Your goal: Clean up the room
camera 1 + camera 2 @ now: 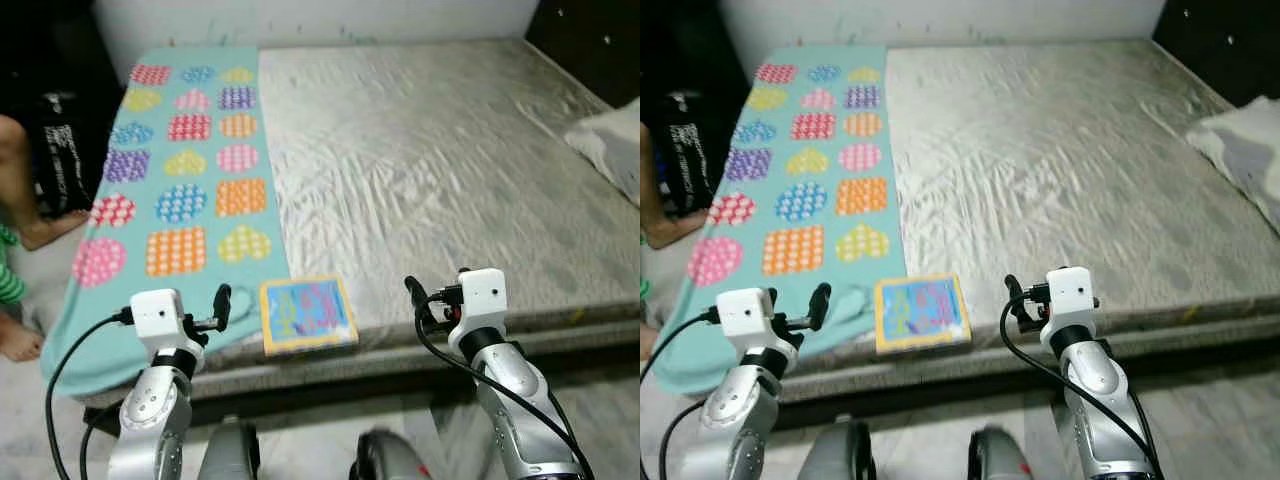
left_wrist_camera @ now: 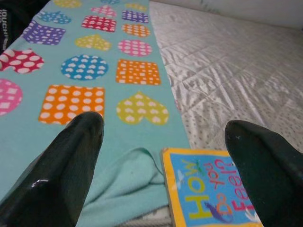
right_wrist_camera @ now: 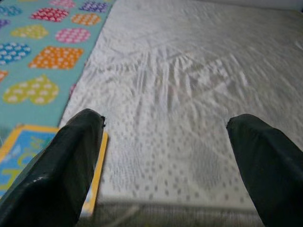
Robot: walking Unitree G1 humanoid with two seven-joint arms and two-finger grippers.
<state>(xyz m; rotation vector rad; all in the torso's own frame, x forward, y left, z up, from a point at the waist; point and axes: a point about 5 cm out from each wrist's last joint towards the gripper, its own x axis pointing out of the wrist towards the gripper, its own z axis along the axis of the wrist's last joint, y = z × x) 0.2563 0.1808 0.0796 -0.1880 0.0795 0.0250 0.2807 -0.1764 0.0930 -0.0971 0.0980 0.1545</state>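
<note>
At the bed's [image 1: 420, 150] near edge, book [image 1: 308, 315] — title partly cut off, perhaps "How…Feel" — left claw [image 2: 163, 142], right claw [image 3: 165, 137] spread apart.

A square, yellow-bordered book [image 1: 308, 314] with a blue cover, on which "How do you Feel?" is printed, is laid flat at the bed's [image 1: 450, 170] front edge, just beside the teal, heart-and-square-patterned blanket [image 1: 180, 190] spread along its left side.
</note>
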